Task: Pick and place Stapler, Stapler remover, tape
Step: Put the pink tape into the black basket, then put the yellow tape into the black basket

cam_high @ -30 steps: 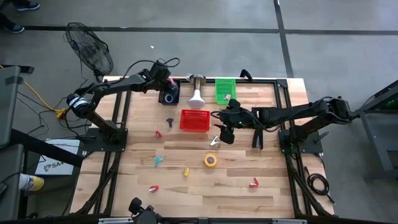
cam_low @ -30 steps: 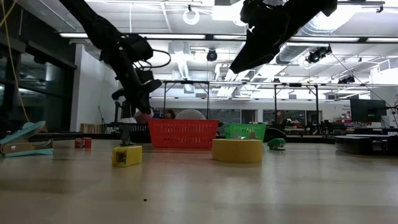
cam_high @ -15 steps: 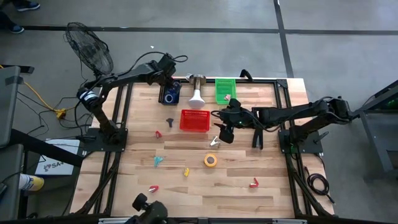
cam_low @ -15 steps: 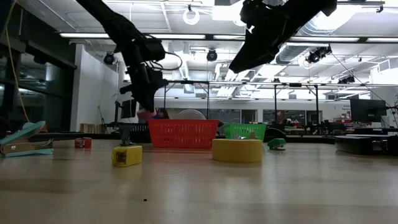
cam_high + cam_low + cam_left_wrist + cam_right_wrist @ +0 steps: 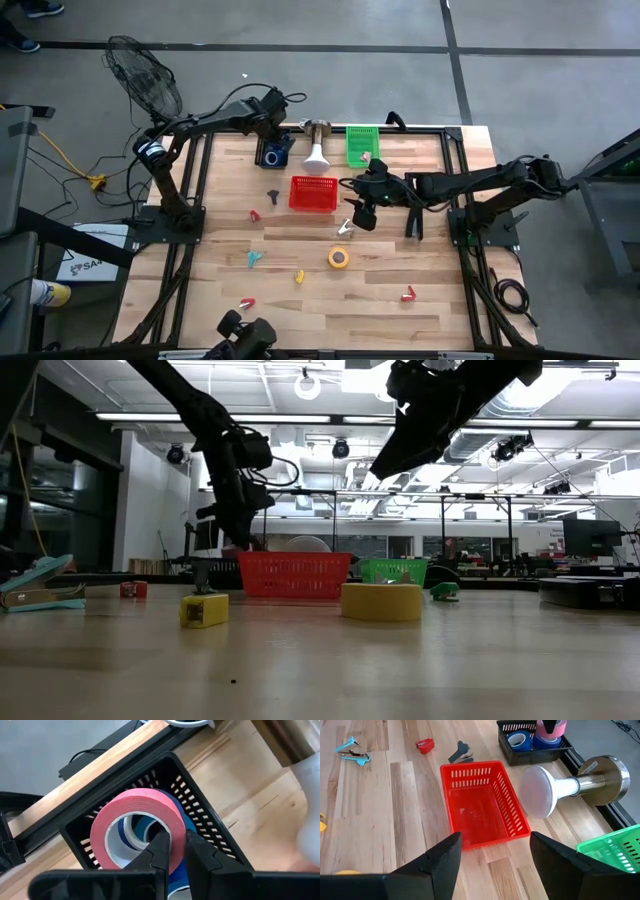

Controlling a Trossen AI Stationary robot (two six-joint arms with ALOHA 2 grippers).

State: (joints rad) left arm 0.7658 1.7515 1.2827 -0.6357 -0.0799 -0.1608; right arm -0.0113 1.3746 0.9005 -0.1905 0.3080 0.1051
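Two grippers are in play, and only one carries anything. The left gripper (image 5: 173, 851) is clamped on the wall of a pink tape roll (image 5: 134, 824), one finger inside the hollow centre and one outside, which keeps the ring steady while it hangs over the black basket (image 5: 210, 827) at the far left of the table (image 5: 300, 310). That basket already has blue tape (image 5: 518, 740) in it, so it looks like the place meant for tape, and I judge the pink roll is about to be let go there. The right gripper (image 5: 492, 851) hovers with its fingers spread and nothing between them, over the middle of the table just right of the red basket (image 5: 313, 194), probably waiting its turn. A yellow tape roll (image 5: 339, 258) lies on the wood nearer the front, apart from every basket. The green basket (image 5: 362, 143) sits at the far edge, right of the black one.
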